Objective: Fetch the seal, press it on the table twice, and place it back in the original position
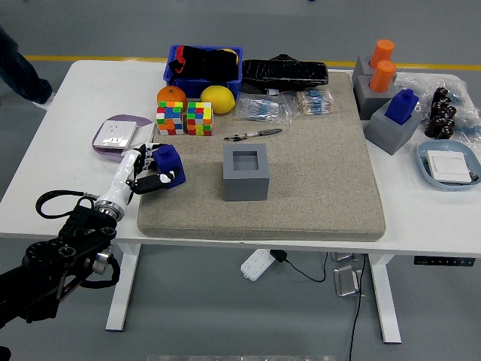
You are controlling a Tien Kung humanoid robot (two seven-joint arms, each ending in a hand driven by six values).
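Observation:
My left hand (152,174) comes in from the lower left and is shut on a blue seal (168,161). The seal sits low over the left edge of the grey felt mat (316,150), seemingly touching it. A grey square holder (246,172) with an empty recess stands in the middle of the mat, to the right of the seal. My right hand is out of the picture.
Two colour cubes (185,118), an orange (171,95), a lemon (218,98) and a pen (253,134) lie behind the seal. A purple-rimmed dish (113,134) is at the left. More grey holders with blue (402,105) and orange seals (382,74) stand at the far right.

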